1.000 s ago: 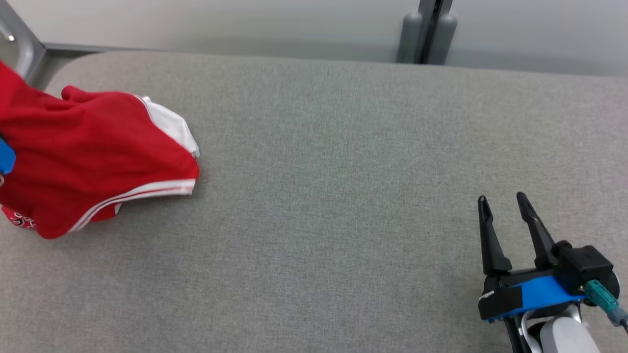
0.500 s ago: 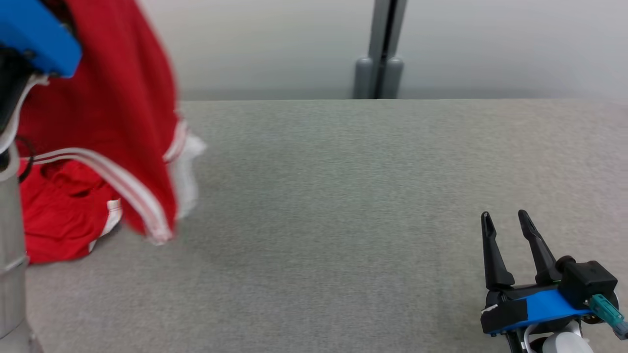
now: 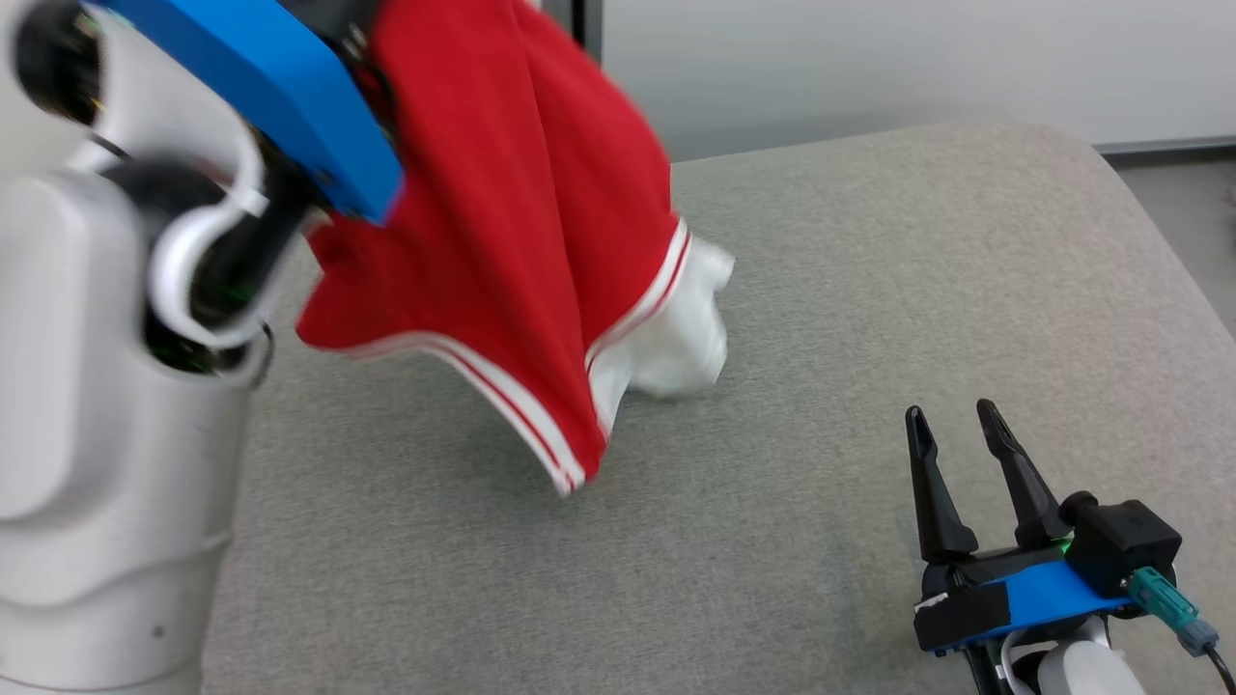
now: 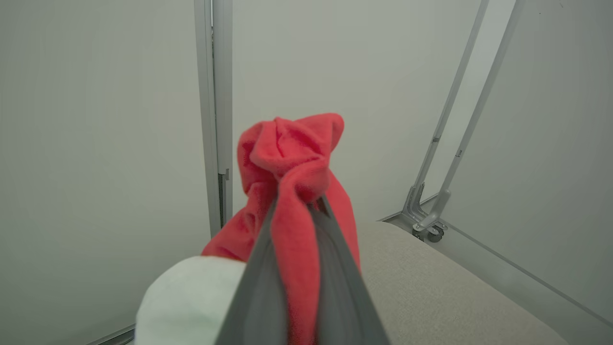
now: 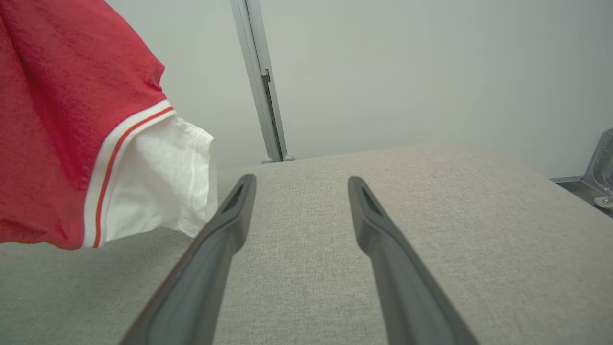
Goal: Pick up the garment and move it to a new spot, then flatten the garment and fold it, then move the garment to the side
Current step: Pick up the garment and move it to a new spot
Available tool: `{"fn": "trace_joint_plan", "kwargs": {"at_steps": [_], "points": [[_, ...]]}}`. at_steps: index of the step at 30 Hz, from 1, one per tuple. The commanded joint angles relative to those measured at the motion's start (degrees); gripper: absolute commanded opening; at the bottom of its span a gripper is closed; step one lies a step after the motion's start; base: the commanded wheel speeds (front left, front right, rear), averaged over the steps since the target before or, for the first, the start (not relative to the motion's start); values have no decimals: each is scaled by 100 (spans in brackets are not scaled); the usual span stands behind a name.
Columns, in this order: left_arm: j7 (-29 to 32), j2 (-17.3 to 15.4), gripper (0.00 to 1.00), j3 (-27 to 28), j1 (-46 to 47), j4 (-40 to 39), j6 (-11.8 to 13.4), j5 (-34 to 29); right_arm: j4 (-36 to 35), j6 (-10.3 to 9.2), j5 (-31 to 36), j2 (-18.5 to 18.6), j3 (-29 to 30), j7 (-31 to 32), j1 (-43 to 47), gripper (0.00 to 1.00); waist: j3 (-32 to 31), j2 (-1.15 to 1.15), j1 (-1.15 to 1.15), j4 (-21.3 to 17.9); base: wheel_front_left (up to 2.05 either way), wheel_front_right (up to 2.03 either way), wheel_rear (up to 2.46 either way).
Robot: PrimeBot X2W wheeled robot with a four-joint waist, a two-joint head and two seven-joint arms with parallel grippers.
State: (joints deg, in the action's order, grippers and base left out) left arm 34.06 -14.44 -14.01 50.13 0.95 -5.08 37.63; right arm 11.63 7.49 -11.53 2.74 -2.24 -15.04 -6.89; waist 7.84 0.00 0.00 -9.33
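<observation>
The garment is red with white stripes and a white inner part. It hangs in the air above the grey padded surface, its lowest corner close to the padding. In the left wrist view my left gripper is shut on a bunch of the red cloth, which sticks out past the fingertips. My left arm rises at the head view's left. My right gripper stands open low at the right, apart from the garment, with nothing between its fingers. The right wrist view shows the garment hanging to the left of the open right gripper.
The padded surface's rounded right edge drops to the floor. A pale wall with a grey upright post stands behind it. A slanted metal frame with a wheel is beyond the padding's far corner.
My left gripper has lifted the garment off the padding and carried it up and toward the middle. The head view has also turned. The right gripper stays open.
</observation>
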Motion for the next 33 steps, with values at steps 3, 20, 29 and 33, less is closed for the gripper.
{"fn": "trace_joint_plan", "kwargs": {"at_steps": [3,20,29,33], "points": [[-263,160,0,-355,-449,442,-44,-241,-28,1,-67,25,-51,-21,-70,100,47,0,0,-177,0,0,0],[-2313,988,95,-1595,-1887,3158,-71,-997,-56,1,10,25,-103,-21,40,100,-10,0,0,-347,0,0,0],[-3716,1095,100,-1450,-2053,3173,-82,-735,-4,1,8,25,30,-21,139,100,-181,0,0,-79,0,0,0],[-4208,976,100,-1241,-2266,2926,-96,-607,-26,1,55,25,143,-21,175,100,-241,0,0,92,0,0,0]]}}
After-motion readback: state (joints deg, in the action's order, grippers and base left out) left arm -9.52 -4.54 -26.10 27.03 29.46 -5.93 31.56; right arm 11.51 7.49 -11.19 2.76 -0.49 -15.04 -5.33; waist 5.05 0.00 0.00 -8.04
